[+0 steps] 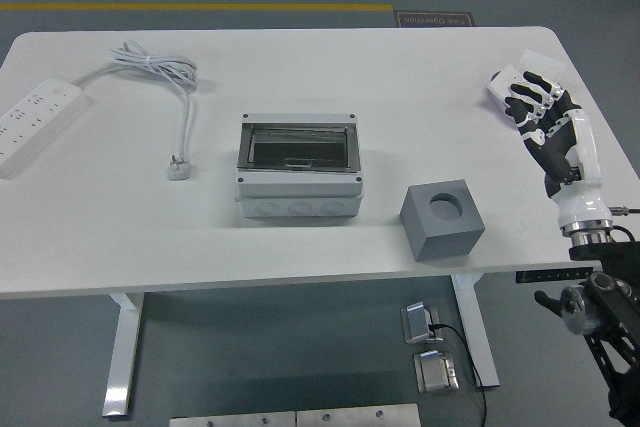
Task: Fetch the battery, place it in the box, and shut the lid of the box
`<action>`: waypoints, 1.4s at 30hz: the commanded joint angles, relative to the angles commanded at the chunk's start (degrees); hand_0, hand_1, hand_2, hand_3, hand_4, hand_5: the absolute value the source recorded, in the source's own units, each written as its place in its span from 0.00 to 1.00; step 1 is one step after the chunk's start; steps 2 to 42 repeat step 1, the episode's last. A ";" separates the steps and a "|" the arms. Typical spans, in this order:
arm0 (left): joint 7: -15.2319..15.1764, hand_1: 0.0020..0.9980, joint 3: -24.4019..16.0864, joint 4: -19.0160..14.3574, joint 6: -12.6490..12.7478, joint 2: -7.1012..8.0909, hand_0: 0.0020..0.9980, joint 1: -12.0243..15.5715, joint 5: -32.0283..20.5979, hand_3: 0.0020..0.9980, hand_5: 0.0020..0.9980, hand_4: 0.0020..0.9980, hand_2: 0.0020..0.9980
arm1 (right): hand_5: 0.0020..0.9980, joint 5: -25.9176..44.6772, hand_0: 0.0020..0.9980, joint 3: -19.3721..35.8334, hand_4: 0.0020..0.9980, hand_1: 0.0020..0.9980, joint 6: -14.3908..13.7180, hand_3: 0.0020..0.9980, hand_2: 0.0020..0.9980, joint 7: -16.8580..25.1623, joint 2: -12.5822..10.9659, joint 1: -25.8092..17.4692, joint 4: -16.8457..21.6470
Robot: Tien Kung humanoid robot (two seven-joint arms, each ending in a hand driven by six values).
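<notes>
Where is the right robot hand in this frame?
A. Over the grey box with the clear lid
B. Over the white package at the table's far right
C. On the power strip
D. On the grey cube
B: the right robot hand lies over the white package near the table's right edge, far from the box.

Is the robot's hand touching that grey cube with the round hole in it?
No. The right hand is over a white packet at the table's far right, well apart from the grey cube.

Right hand (541, 110) reaches over the table's right edge near the far corner, fingers spread.
</notes>
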 joint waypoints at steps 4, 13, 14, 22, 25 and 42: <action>-0.02 0.68 0.01 0.00 0.00 0.03 0.63 0.06 -0.06 0.61 0.15 0.64 0.61 | 0.31 -0.13 0.54 0.04 0.66 0.56 0.03 0.73 0.58 -0.08 -0.05 -0.02 0.05; -0.02 0.68 0.01 0.00 0.00 0.03 0.63 0.06 -0.06 0.61 0.15 0.64 0.61 | 0.31 -0.13 0.54 0.04 0.66 0.56 0.03 0.73 0.58 -0.08 -0.05 -0.02 0.05; -0.02 0.68 0.01 0.00 0.00 0.03 0.63 0.06 -0.06 0.61 0.15 0.64 0.61 | 0.31 -0.13 0.54 0.04 0.66 0.56 0.03 0.73 0.58 -0.08 -0.05 -0.02 0.05; -0.02 0.68 0.01 0.00 0.00 0.03 0.63 0.06 -0.06 0.61 0.15 0.64 0.61 | 0.31 -0.13 0.54 0.04 0.66 0.56 0.03 0.73 0.58 -0.08 -0.05 -0.02 0.05; -0.02 0.68 0.01 0.00 0.00 0.03 0.63 0.06 -0.06 0.61 0.15 0.64 0.61 | 0.31 -0.13 0.54 0.04 0.66 0.56 0.03 0.73 0.58 -0.08 -0.05 -0.02 0.05; -0.02 0.68 0.01 0.00 0.00 0.03 0.63 0.06 -0.06 0.61 0.15 0.64 0.61 | 0.31 -0.13 0.54 0.04 0.66 0.56 0.03 0.73 0.58 -0.08 -0.05 -0.02 0.05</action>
